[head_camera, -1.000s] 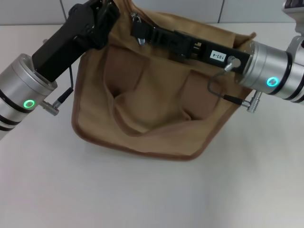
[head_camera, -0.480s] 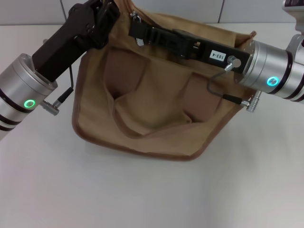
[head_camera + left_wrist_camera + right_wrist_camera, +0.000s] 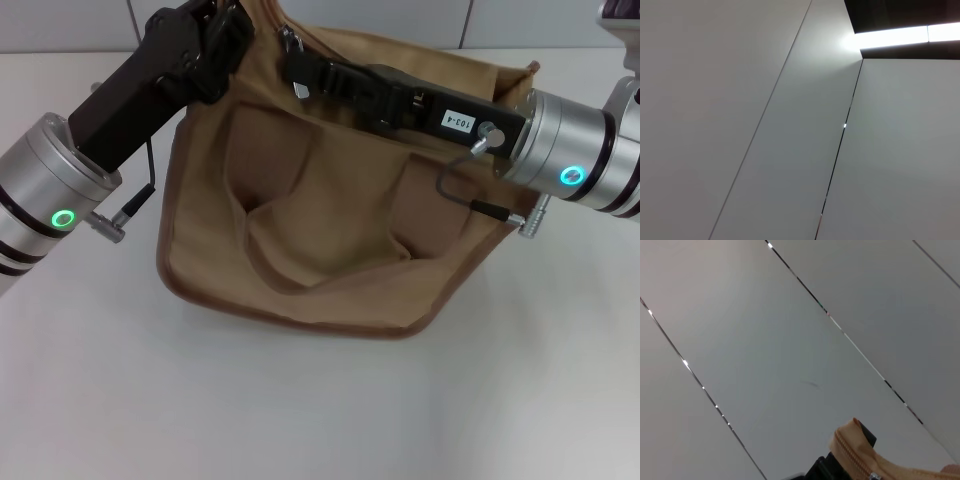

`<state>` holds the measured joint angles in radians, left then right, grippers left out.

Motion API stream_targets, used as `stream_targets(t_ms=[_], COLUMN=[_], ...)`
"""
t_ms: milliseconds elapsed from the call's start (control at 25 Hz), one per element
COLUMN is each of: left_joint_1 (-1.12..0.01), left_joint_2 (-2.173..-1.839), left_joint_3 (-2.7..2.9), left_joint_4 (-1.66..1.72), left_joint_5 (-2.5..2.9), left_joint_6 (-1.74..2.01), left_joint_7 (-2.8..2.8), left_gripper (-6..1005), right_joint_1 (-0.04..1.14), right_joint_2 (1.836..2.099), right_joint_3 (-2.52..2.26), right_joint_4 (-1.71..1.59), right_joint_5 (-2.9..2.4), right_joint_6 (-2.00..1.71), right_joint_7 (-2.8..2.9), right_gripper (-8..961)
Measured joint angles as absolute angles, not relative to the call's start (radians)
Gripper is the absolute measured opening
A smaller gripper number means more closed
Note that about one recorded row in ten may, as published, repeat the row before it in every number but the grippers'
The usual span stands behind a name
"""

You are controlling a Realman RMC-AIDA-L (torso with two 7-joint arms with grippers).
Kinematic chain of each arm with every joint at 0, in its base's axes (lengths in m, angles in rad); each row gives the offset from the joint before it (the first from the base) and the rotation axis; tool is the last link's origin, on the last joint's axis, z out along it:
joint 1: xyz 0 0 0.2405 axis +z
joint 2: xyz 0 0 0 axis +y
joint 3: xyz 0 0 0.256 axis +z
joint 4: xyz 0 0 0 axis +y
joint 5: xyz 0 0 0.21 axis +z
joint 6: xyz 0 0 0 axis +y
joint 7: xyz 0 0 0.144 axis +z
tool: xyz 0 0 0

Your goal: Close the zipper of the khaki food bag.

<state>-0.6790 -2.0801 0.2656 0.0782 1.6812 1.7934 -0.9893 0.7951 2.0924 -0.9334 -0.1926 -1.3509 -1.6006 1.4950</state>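
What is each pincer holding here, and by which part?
Left pincer grips the khaki food bag at its top left corner; right pincer holds the zipper by its pull tab.

Head view: high, looking steeply down, both arms and the khaki food bag close on the white table. Left wrist view: aimed away at pale wall panels, sharing nothing. Right wrist view: likewise on panels, catching the zipper end, shared with head view.
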Motion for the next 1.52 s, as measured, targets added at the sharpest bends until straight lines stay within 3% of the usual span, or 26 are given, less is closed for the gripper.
stream_targets(t_ms=[280, 880, 1480, 1520], left_joint_1=[-0.666, -0.571, -0.526, -0.513], left_joint_2=[-2.079, -2.072, -2.074, -2.074], left_joint_3=[0.246, 0.154, 0.138, 0.138], left_joint_4=[0.082, 0.104, 0.103, 0.103], left_joint_5=[1.681, 1.676, 1.675, 1.673], left_joint_6=[1.792, 1.753, 1.735, 1.738], left_joint_7=[-0.987, -0.986, -0.974, -0.964], left_gripper=[35, 73, 110, 112], right_joint_1=[0.748, 0.542, 0.463, 0.457], right_joint_2=[2.092, 2.08, 2.082, 2.083], right_joint_3=[-0.925, -0.857, -0.797, -0.796], right_joint_4=[-0.206, -0.274, -0.323, -0.322], right_joint_5=[-1.345, -1.341, -1.328, -1.323], right_joint_6=[-1.607, -1.617, -1.701, -1.701], right_joint_7=[1.483, 1.491, 1.38, 1.375], right_gripper=[2, 13, 23, 65])
